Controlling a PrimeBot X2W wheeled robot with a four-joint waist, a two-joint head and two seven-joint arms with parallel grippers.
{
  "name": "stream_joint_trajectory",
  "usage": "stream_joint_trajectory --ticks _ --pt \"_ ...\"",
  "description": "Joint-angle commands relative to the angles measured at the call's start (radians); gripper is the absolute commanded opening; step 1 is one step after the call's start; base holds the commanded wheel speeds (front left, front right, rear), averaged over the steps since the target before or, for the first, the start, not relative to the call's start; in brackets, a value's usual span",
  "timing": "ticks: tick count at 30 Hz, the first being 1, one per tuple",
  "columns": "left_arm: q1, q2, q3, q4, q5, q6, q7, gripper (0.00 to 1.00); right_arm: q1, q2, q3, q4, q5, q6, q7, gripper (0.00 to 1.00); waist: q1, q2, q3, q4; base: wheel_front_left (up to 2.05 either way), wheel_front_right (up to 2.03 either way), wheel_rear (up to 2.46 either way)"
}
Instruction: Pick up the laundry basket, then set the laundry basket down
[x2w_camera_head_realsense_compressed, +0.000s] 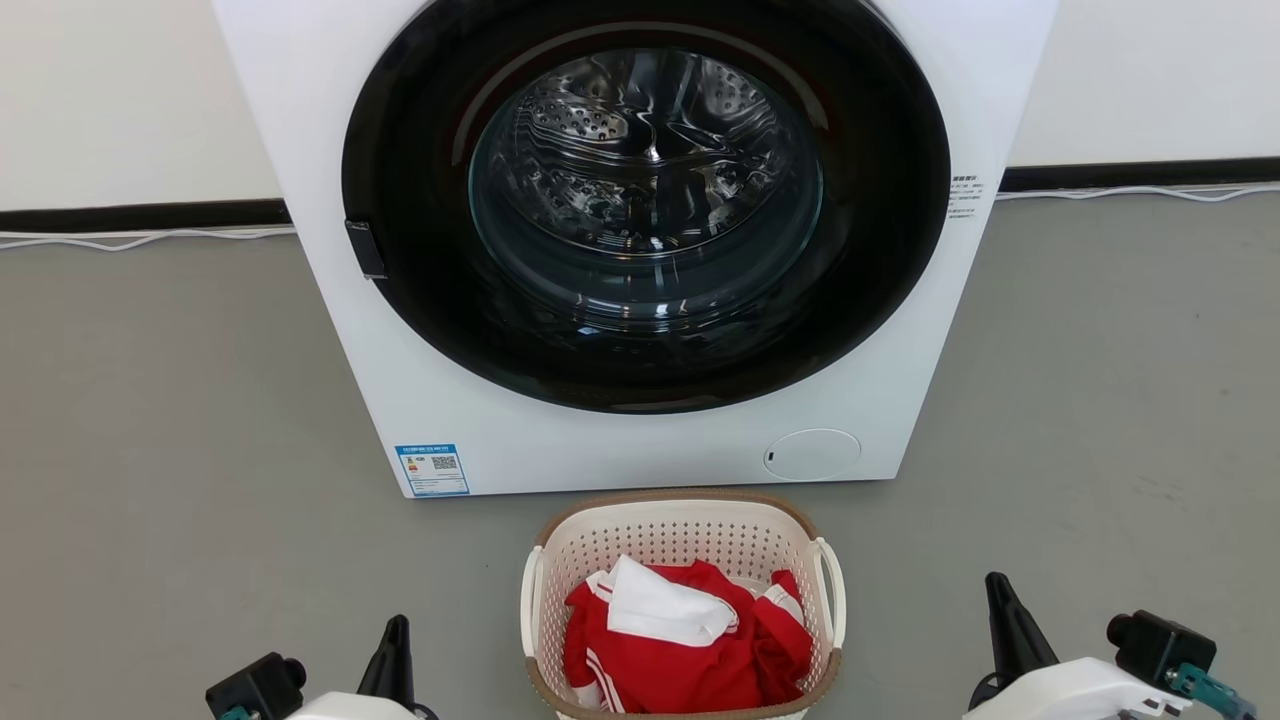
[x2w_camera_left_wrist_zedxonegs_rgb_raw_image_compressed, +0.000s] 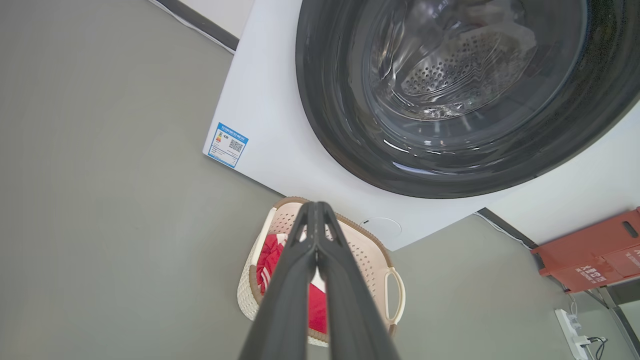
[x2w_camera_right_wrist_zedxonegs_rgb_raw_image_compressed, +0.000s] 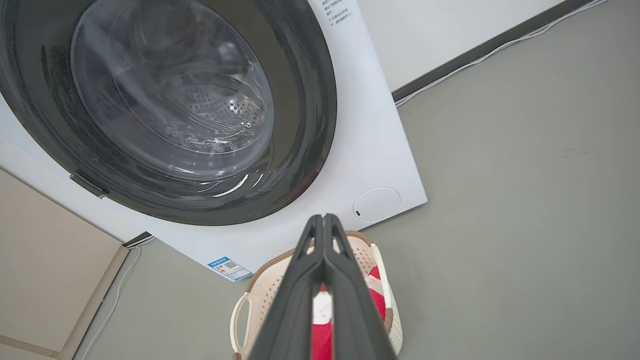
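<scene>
Standing on the grey floor (x2w_camera_head_realsense_compressed: 150, 420), the laundry basket (x2w_camera_head_realsense_compressed: 680, 540) sits just in front of the one white washer (x2w_camera_head_realsense_compressed: 640, 455), centred below its dark-ringed glass door (x2w_camera_head_realsense_compressed: 400, 330) and close to its base. It has two white loop handles, one on each side, and holds a red garment (x2w_camera_head_realsense_compressed: 700, 665) with white stripes and a white piece (x2w_camera_head_realsense_compressed: 660, 605) lying on top of it. On the washer's front I count one blue label (x2w_camera_head_realsense_compressed: 432, 469) at the lower left and one round flap (x2w_camera_head_realsense_compressed: 812, 453) at the lower right. The left gripper (x2w_camera_head_realsense_compressed: 397, 628) and the right gripper (x2w_camera_head_realsense_compressed: 995, 585) flank the basket, each apart from it with bare floor between, fingers pressed together and gripping nothing. A pale cable (x2w_camera_head_realsense_compressed: 140, 238) runs along the black skirting behind. From the left wrist, a red-orange crate (x2w_camera_left_wrist_zedxonegs_rgb_raw_image_compressed: 590, 255) and a white power strip (x2w_camera_left_wrist_zedxonegs_rgb_raw_image_compressed: 570, 325) come in beyond the washer. The right wrist brings in a beige panel (x2w_camera_right_wrist_zedxonegs_rgb_raw_image_compressed: 45, 250) on the washer's other side.
</scene>
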Motion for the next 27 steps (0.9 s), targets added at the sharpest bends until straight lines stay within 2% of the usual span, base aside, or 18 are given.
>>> stream_joint_trajectory --ticks 1,27 --pt "-0.049 0.005 0.016 -0.032 -0.02 -0.011 0.003 0.0 -0.037 -0.003 0.002 -0.036 0.023 0.002 0.009 0.0 -0.0001 -0.0001 0.0 0.0 0.0 0.0 0.0" --pt "-0.063 0.009 0.065 -0.078 -0.283 -0.047 0.079 0.0 -0.038 -0.003 -0.023 -0.104 0.33 0.003 0.083 0.0 -0.0001 -0.0001 0.011 0.009 0.0 0.0 0.0"
